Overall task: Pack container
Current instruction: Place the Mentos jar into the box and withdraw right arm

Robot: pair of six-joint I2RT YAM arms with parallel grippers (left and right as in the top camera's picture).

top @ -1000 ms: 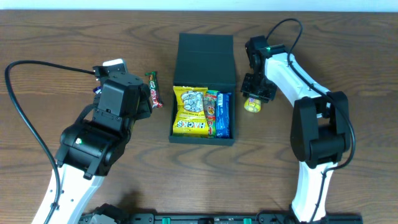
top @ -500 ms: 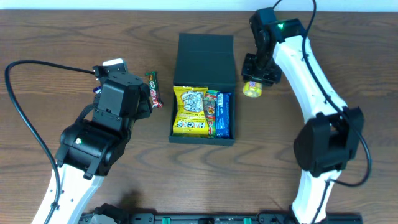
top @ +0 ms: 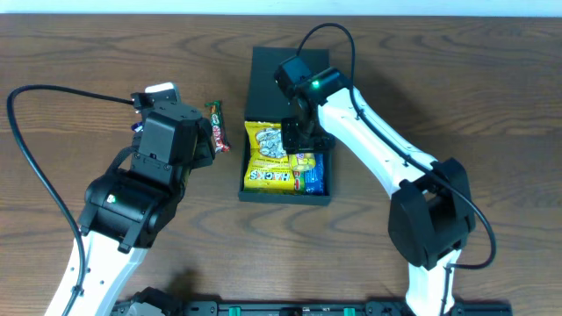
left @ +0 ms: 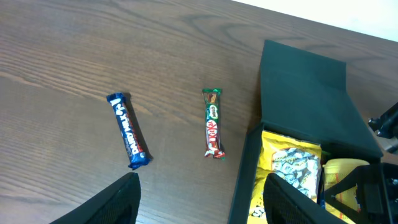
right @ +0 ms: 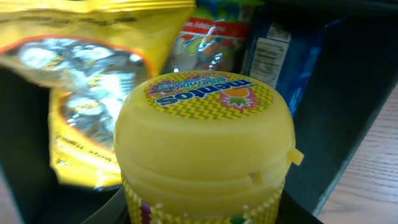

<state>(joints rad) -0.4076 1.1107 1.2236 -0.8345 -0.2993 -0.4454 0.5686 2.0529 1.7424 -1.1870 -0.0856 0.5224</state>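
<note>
The dark teal container (top: 272, 83) stands open at the table's middle, its flap lid laid back. It also shows in the left wrist view (left: 305, 93). Inside lie a yellow snack bag (top: 266, 165) and a blue packet (top: 318, 178). My right gripper (top: 303, 140) is shut on a yellow Mentos tub (right: 208, 124) and holds it over the container's inside, above the packets. Its fingers (right: 205, 202) grip the tub's sides. My left gripper (left: 202, 205) is open and empty, just left of the container.
A green KitKat bar (left: 212, 122) lies on the wooden table left of the container, also in the overhead view (top: 216, 125). A blue chocolate bar (left: 130, 130) lies further left. The left arm's cable (top: 35, 96) loops over the table's left side.
My right gripper has carried the yellow tub from the table right of the container to the left, over the container's inside. The left arm has not moved.
</note>
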